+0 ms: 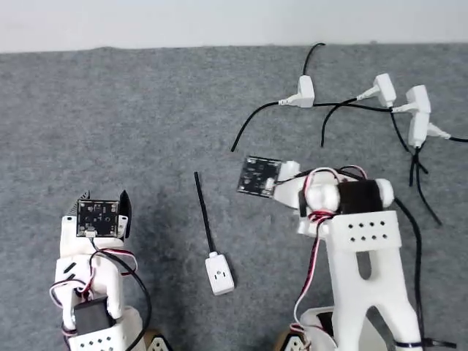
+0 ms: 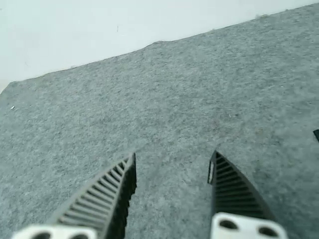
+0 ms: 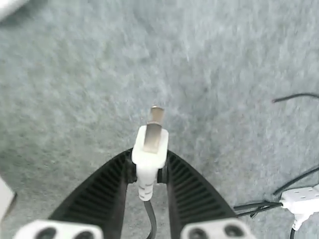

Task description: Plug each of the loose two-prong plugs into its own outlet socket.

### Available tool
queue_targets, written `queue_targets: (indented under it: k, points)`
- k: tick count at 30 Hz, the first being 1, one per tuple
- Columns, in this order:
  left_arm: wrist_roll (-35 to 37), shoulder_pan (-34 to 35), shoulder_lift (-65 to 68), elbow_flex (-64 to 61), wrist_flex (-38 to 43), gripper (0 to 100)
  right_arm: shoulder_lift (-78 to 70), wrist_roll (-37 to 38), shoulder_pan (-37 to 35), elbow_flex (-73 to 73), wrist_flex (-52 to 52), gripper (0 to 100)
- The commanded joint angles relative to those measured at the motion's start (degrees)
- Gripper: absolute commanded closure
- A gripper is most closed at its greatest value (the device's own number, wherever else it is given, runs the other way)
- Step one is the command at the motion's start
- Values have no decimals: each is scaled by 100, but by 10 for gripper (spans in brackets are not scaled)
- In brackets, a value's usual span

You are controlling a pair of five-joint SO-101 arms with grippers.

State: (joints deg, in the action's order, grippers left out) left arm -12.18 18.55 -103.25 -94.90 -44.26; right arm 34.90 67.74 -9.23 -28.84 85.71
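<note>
The grey mat [image 1: 146, 110] lies under both your tools and runs ahead of them to a pale wall [image 1: 219, 22]. Your right arm [image 1: 362, 241] is stretched forward with its wrist turned leftward. Your left arm [image 1: 91, 278] sits drawn back close to its base, well apart from the right one.

Ahead of the right arm and off to its right you have a cluster [image 1: 382, 89] of white plugs and sockets on black cords. It is well apart from either tool, and from the high view you cannot tell which of its pieces are mated.

Between your two arms, back toward their bases from the right wrist, the loose socket [image 1: 219, 272] lies flat on the mat. Its short black cord [image 1: 205, 212] runs forward and ends just left of the right wrist, touching neither arm.

Your left gripper [image 2: 173, 157] is spread wide with nothing between its ribbed fingers [image 2: 107, 191], and there is bare mat below and ahead of it.

Your right gripper [image 3: 149, 158] is pinching the white plug [image 3: 149, 144] by its body, one finger pressed on each side. The prongs [image 3: 155, 124] stick out straight ahead, past the fingertips, over bare mat. The plug's own black cord trails back between the fingers toward the wrist. The plug is clear of the mat.
</note>
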Motion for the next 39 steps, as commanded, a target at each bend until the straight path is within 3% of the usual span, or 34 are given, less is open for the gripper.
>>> queue_targets:
  k: [1,7,14,18,22,29,39]
  points:
    - [-44,-105,-62,101,-9,772,127,-545,-593,747,611,989]
    - [-44,-756,-62,796,-686,772,127,-1468,-1305,800,646,989]
    - [-53,-2092,-62,2870,-2242,772,936,-2321,-2325,1152,620,989]
    - [-343,-2664,-62,3152,-2330,772,1516,-2673,-2853,1143,664,989]
    - [-826,-3376,-62,3169,-2374,772,1692,-2681,-3266,870,541,989]
    - [-1011,-4536,-62,3354,-2532,771,1727,-2453,-3301,114,-171,989]
    - [-993,-4686,-44,4330,-2778,771,1736,-2444,-3336,-281,-505,989]
